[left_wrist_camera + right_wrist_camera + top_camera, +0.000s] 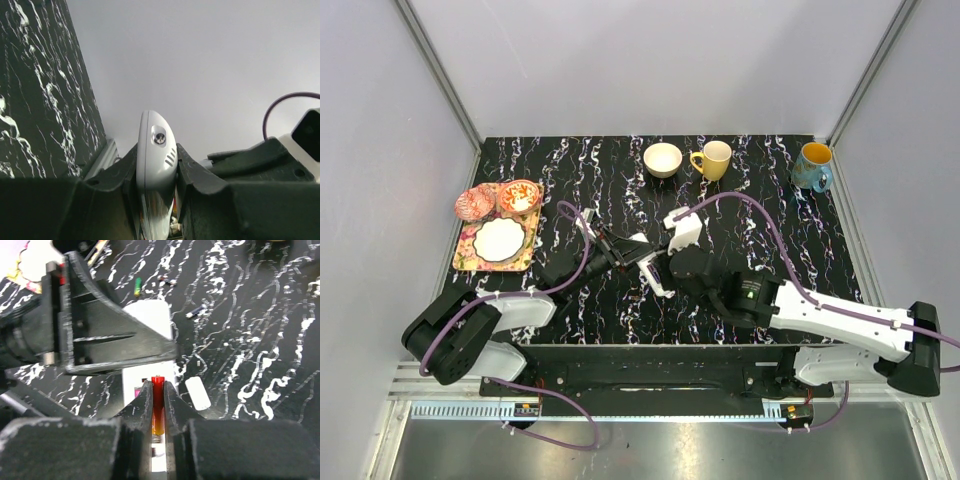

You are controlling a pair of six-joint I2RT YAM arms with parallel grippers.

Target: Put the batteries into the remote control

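Note:
The white remote control (pixel 156 165) stands on edge between the jaws of my left gripper (pixel 156 149), which is shut on it; in the top view the remote control (pixel 655 274) is at the table's middle. My right gripper (pixel 158 384) is shut on a red-orange battery (pixel 158 405), held directly over the remote's open white compartment (pixel 150 320). A spring shows just below the battery's orange end. The left gripper's dark finger (pixel 100 330) crosses the upper left of the right wrist view. Loose batteries lie on the table beyond: a green one (pixel 137 286) and a dark one (pixel 195 311).
A white battery cover (pixel 198 393) lies on the black marbled table to the right of the remote. A cream bowl (pixel 663 159), a yellow mug (pixel 713 159) and a blue mug (pixel 812 166) stand along the back edge. A patterned tray (pixel 465 258) with a plate sits at left.

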